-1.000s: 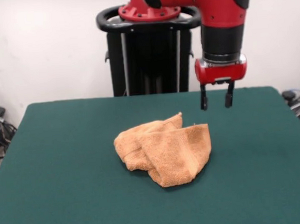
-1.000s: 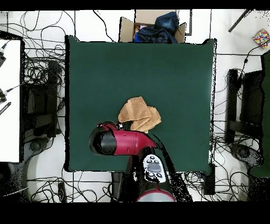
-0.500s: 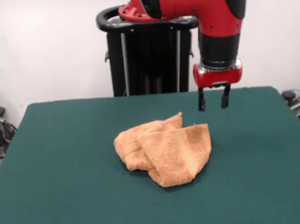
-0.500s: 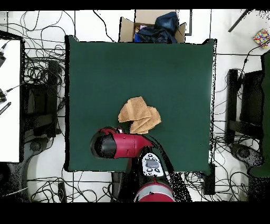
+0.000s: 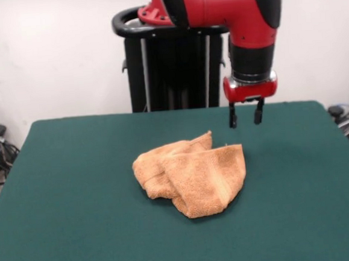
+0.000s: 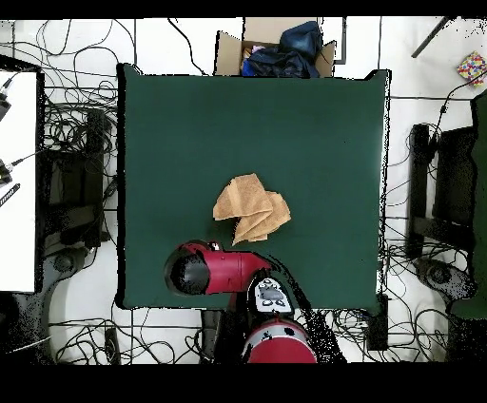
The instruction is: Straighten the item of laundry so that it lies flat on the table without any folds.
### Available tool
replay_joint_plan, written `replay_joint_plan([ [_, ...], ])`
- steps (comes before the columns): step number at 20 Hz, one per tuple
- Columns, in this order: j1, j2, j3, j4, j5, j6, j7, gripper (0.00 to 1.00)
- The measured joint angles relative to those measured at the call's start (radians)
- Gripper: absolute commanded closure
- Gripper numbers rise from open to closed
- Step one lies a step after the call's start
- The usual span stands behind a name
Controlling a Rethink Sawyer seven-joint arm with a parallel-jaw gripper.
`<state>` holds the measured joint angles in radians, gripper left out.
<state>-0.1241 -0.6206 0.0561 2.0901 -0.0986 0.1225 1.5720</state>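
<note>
The orange-tan towel (image 5: pixel 190 173) lies bunched and folded over itself near the middle of the green tabletop (image 5: pixel 70 193), a little toward the robot's edge. The end effector (image 5: pixel 246 114) hangs above the tabletop's pedestal-side edge, clear of the towel, fingers parted and empty.

We see an orange-tan towel (image 5: pixel 191 173) on a dark green table (image 5: pixel 79 222). At 1 o'clock hangs the red-and-black arm (image 5: pixel 231 8), its gripper (image 5: pixel 246 114) black below a red collar. Behind, a black pedestal (image 5: pixel 175 64) against a white wall (image 5: pixel 48 56).
</note>
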Motion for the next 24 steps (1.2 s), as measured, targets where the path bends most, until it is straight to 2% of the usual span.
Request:
replay_joint_plan([
  [12,-0.015,0.015,0.001,0.000,-0.002,0.000,0.000,0.00],
  [24,-0.092,-0.037,0.001,0.000,-0.053,0.000,0.000,0.00],
])
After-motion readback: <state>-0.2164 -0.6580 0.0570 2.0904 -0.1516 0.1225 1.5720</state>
